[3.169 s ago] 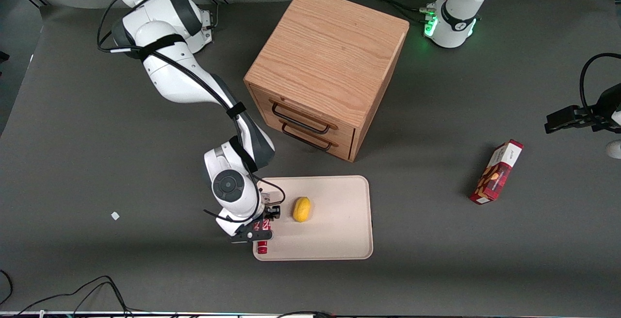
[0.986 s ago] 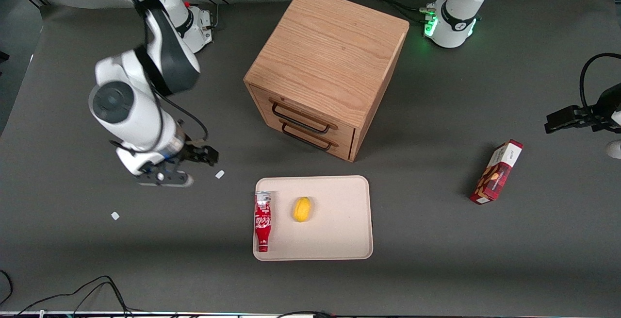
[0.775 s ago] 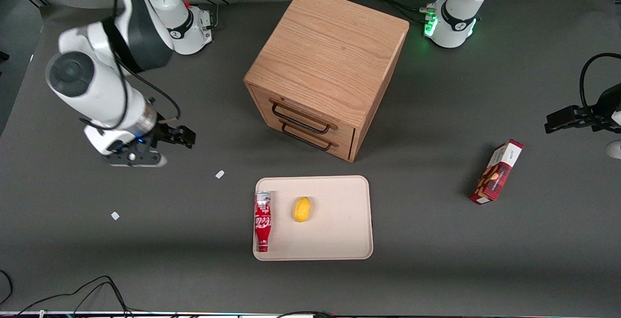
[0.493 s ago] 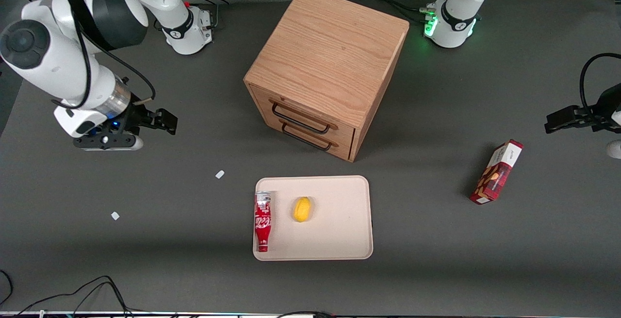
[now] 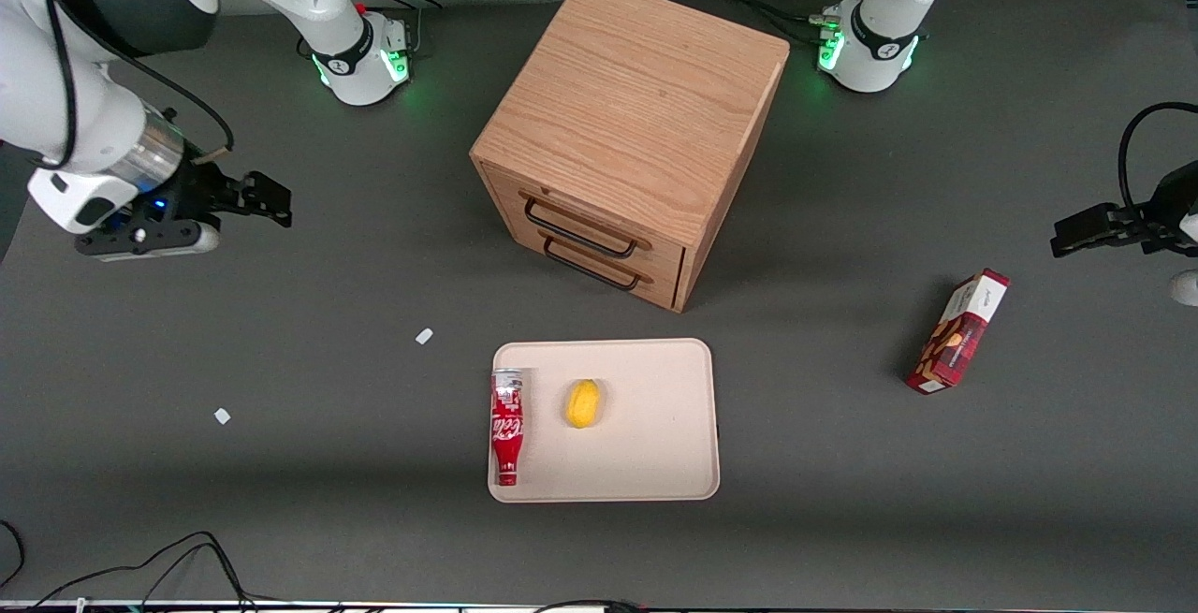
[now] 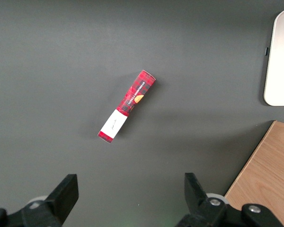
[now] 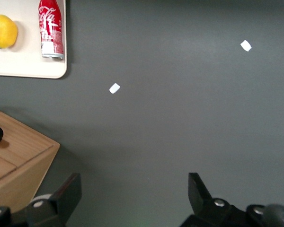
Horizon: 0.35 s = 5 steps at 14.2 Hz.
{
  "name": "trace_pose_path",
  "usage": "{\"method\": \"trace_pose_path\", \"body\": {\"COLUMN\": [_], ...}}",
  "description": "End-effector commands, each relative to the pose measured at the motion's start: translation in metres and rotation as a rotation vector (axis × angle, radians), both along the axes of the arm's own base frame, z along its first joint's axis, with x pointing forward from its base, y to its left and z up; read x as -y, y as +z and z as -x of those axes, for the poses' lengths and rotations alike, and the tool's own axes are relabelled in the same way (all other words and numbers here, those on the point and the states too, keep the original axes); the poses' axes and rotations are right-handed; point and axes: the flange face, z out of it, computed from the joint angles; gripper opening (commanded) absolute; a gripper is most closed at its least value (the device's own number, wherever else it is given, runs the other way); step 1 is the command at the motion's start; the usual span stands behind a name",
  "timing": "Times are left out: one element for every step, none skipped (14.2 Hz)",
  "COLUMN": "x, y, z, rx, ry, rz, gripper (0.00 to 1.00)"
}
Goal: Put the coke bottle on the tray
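Starting at the working arm's end of the table: the gripper (image 5: 245,206) hangs high above bare grey mat, well apart from everything, and the wrist view shows its jaws spread wide, gripping nothing. Two small white scraps (image 5: 424,336) lie on the mat between it and the tray.

Next, the tray (image 5: 655,445), flat and cream, sitting just in front of the wooden drawer cabinet (image 5: 627,136). And there it is: the coke bottle (image 5: 506,426) lying on its side on the tray, right along the edge nearest the working arm, silver base at twelve o'clock, red cap at six. Beside it, at its three o'clock and not touching, rests a lemon (image 5: 582,403).

From the wrist camera the bottle (image 7: 50,27) and lemon (image 7: 4,31) show side by side on the tray's corner (image 7: 38,71).

Last, toward the parked arm's end, a red snack box (image 5: 958,331) lies on the mat, well clear of the tray.
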Motion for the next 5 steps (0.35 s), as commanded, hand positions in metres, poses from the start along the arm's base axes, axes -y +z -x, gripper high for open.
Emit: {"method": "trace_pose_path", "body": {"x": [0.023, 0.025, 0.025, 0.024, 0.024], "y": [0.027, 0.034, 0.039, 0.043, 0.045], "z": [0.028, 0.03, 0.03, 0.03, 0.029], "rx": [-0.006, 0.0, 0.003, 0.0, -0.005], "ry": [0.017, 0.015, 0.013, 0.014, 0.016], "rz": [-0.048, -0.05, -0.05, -0.05, -0.049], "gripper": [1.0, 1.0, 1.0, 1.0, 1.0]}}
